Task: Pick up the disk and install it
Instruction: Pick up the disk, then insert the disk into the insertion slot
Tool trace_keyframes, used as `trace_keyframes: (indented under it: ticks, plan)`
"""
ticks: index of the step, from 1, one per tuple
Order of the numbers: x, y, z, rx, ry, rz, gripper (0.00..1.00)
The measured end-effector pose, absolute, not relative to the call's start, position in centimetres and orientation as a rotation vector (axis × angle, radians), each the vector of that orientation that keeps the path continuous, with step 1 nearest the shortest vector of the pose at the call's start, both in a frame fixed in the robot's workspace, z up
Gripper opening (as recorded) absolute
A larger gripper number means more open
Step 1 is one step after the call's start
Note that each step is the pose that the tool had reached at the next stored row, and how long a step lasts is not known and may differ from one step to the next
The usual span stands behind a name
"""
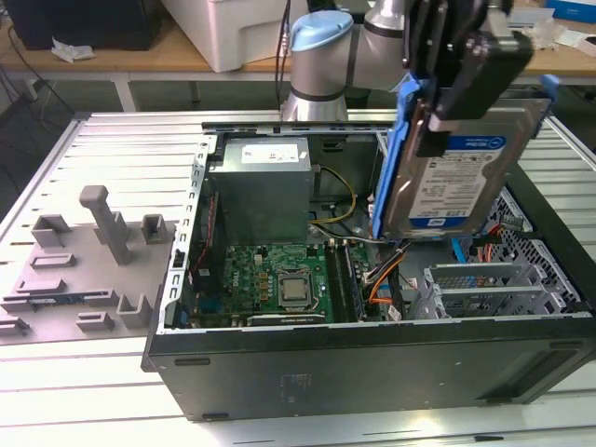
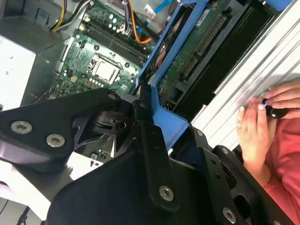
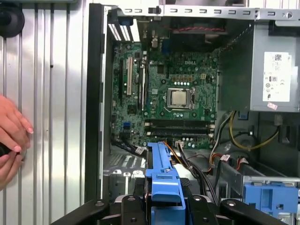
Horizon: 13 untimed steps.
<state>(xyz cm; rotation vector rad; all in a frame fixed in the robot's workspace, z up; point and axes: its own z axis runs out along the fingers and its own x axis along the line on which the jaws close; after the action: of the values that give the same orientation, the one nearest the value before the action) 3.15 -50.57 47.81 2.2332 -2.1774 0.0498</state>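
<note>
The disk [image 1: 463, 182], a silver hard drive with a blue-and-white label in a blue carrier rail, hangs tilted on edge above the exterior view's right half of the open computer case [image 1: 372, 372]. My gripper [image 1: 453, 98] is shut on its upper edge. In the second wrist view the disk's green circuit-board underside [image 2: 190, 58] and blue rail show past the black gripper [image 2: 143, 110]. In the first wrist view the disk's blue rail [image 3: 161, 171] sticks out from between the fingers, over the case's inside.
Inside the case lie the motherboard [image 1: 279, 275], a grey power supply box [image 1: 259, 191], loose cables and a silver drive cage [image 1: 494, 284] with a blue latch [image 3: 269, 197]. Grey fixture blocks [image 1: 93, 251] stand on the slatted table. A person's hand [image 2: 255, 126] rests beside the case.
</note>
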Motion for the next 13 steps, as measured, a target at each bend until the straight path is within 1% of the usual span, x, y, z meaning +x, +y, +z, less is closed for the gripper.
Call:
trace_keyframes:
  ticks: [2, 13]
  plan:
    - [4.37, -50.75, 47.80, 2.232, -2.176, 0.046, 0.37]
    - [4.42, -50.76, 47.81, 2.232, -2.176, 0.046, 0.37]
